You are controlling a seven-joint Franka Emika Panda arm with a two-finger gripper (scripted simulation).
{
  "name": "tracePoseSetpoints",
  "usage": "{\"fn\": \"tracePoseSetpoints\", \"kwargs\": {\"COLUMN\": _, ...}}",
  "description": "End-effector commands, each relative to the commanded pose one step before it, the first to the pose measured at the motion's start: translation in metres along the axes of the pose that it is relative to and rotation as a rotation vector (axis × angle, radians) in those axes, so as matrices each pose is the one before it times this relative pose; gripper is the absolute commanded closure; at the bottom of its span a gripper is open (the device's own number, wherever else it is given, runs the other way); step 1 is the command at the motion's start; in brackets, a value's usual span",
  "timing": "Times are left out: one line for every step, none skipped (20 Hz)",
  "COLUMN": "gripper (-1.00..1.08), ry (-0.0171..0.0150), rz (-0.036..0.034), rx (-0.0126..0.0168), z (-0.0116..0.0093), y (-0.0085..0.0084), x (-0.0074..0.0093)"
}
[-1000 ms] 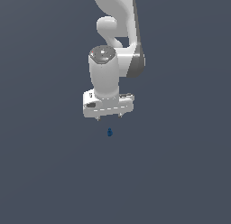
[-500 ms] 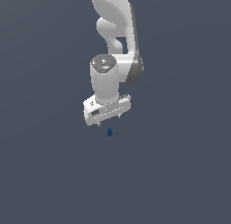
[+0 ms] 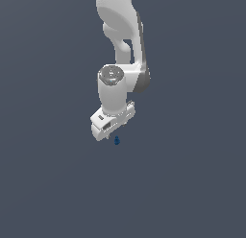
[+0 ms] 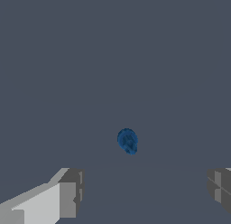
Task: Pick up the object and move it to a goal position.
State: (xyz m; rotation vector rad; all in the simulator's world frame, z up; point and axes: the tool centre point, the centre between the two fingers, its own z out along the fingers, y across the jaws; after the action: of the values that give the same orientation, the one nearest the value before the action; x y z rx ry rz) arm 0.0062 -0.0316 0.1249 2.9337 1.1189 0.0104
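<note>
The object (image 3: 116,140) is a tiny dark blue rounded blob on the grey floor, seen larger in the wrist view as the object (image 4: 127,141). My white gripper (image 3: 110,134) hangs just above it, slightly toward the exterior view's left, with its body tilted. In the wrist view the gripper (image 4: 144,191) is open: two grey fingertips (image 4: 70,193) stand wide apart with nothing between them, and the blob lies apart from them, roughly in line with the gap.
A plain dark grey surface fills both views. The white arm (image 3: 122,45) rises from the gripper to the exterior view's upper edge.
The gripper has turned about its axis and come lower, closing the distance to the blue blob. The blob has stayed where it was.
</note>
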Motion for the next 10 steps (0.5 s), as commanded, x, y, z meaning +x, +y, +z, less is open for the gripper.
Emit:
{"fn": "tracePoseSetpoints", "kwargs": {"gripper": -0.92, "ry": -0.00185, "rz": -0.07447, "rx": 0.00023, "z": 0.00567, "y": 0.00000, "x": -0.00030}}
{"fn": "tracePoseSetpoints", "kwargs": {"gripper": -0.92, "ry": -0.00063, "rz": -0.02904, "rx": 0.00022, "z": 0.00223, "y": -0.00004, "x": -0.00011}}
{"fn": "tracePoseSetpoints", "kwargs": {"gripper": -0.92, "ry": -0.00056, "rz": -0.02904, "rx": 0.00026, "z": 0.00222, "y": -0.00005, "x": -0.00010}}
{"fn": "tracePoseSetpoints", "kwargs": {"gripper": -0.92, "ry": -0.00048, "rz": -0.02878, "rx": 0.00029, "z": 0.00219, "y": -0.00007, "x": -0.00009}}
{"fn": "tracePoseSetpoints", "kwargs": {"gripper": -0.92, "ry": -0.00040, "rz": -0.02755, "rx": 0.00030, "z": 0.00209, "y": -0.00008, "x": -0.00007}}
{"fn": "tracePoseSetpoints", "kwargs": {"gripper": -0.92, "ry": -0.00031, "rz": -0.02606, "rx": 0.00031, "z": 0.00197, "y": -0.00009, "x": -0.00006}}
{"fn": "tracePoseSetpoints", "kwargs": {"gripper": -0.92, "ry": -0.00024, "rz": -0.02457, "rx": 0.00031, "z": 0.00185, "y": -0.00009, "x": -0.00005}}
{"fn": "tracePoseSetpoints", "kwargs": {"gripper": -0.92, "ry": -0.00018, "rz": -0.02308, "rx": 0.00030, "z": 0.00173, "y": -0.00009, "x": -0.00004}}
{"fn": "tracePoseSetpoints", "kwargs": {"gripper": -0.92, "ry": -0.00012, "rz": -0.02159, "rx": 0.00029, "z": 0.00161, "y": -0.00009, "x": -0.00003}}
{"fn": "tracePoseSetpoints", "kwargs": {"gripper": -0.92, "ry": -0.00008, "rz": -0.02009, "rx": 0.00027, "z": 0.00150, "y": -0.00009, "x": -0.00002}}
